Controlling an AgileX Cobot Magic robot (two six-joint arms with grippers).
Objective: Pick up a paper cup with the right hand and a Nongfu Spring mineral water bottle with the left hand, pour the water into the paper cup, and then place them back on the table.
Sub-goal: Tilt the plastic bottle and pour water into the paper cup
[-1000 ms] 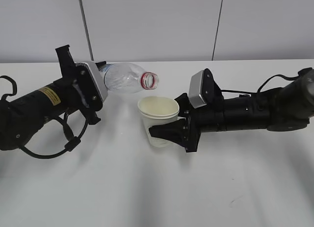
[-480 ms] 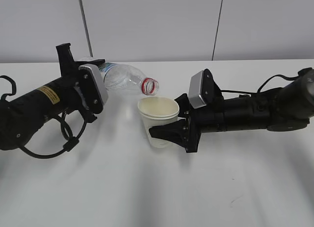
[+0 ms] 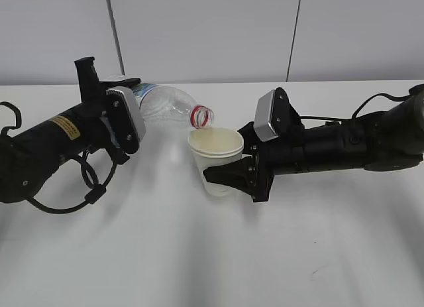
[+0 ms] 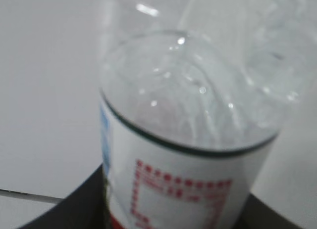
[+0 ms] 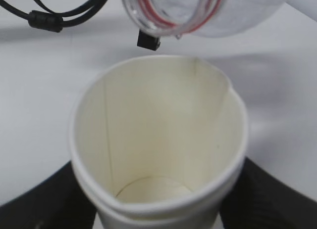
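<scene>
While clamped in the left hand (image 3: 122, 124), Nongfu Spring mineral water bottle (image 3: 169, 107) tilted, mouth just above paper cup (image 3: 216, 158). Right hand (image 3: 233, 178) gripping cup, rim dented

Nongfu Spring mineral water bottle (image 3: 165, 105): clear, glossy plastic, ribbed and crinkled, red plastic neck ring; printed label smooth with slight sheen. Paper cup (image 3: 216, 162): matt cream paper, rolled rim, seam visible inside at 10 o'clock. Table (image 3: 199, 254): smooth, matt white. Both arms: black matt casing; wrist plates silver-grey, satin finish.
</scene>
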